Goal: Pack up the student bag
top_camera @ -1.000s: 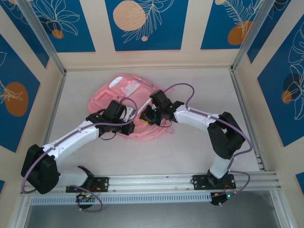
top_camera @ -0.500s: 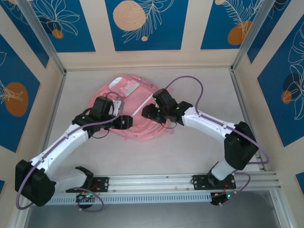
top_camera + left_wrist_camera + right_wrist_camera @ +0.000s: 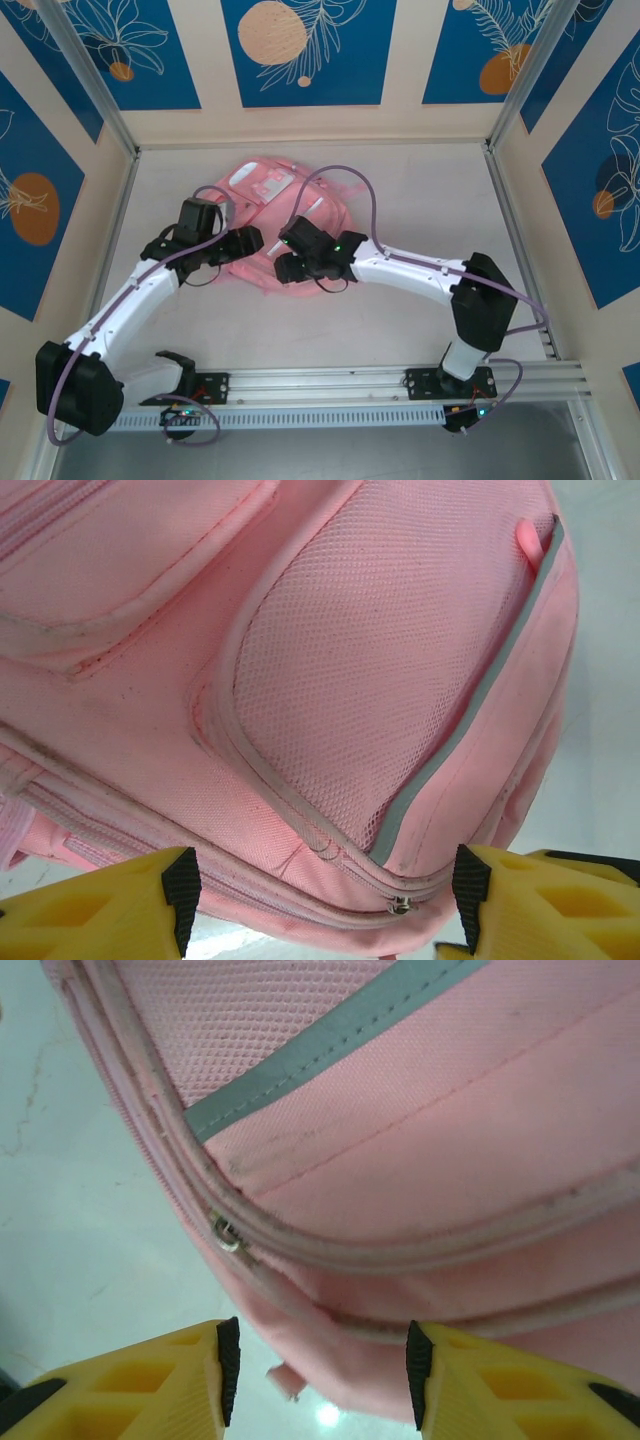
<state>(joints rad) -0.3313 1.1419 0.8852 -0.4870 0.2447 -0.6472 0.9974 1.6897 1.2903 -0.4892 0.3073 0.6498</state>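
Note:
The pink student bag (image 3: pixel 262 186) lies flat on the white table at the back left of centre. My left gripper (image 3: pixel 246 243) hovers at its left near side, open. In the left wrist view its yellow fingers (image 3: pixel 180 898) stand wide apart around the bag's lower edge, below the mesh pocket (image 3: pixel 380 660) and a metal zip pull (image 3: pixel 400 906). My right gripper (image 3: pixel 286 262) is at the bag's near edge, open. The right wrist view shows its pads (image 3: pixel 228 1370) straddling the bag's rim (image 3: pixel 340 1360), with a zip pull (image 3: pixel 226 1232) just above and a grey trim (image 3: pixel 330 1040).
The table (image 3: pixel 430 200) is bare to the right of the bag. Metal frame posts (image 3: pixel 505 110) and patterned walls enclose it. A rail (image 3: pixel 330 385) runs along the near edge. Purple cables (image 3: pixel 350 185) loop over the right arm.
Both grippers have moved left along the bag's near side. The right arm has stretched further left, and the bag's near right part has drawn in toward the left.

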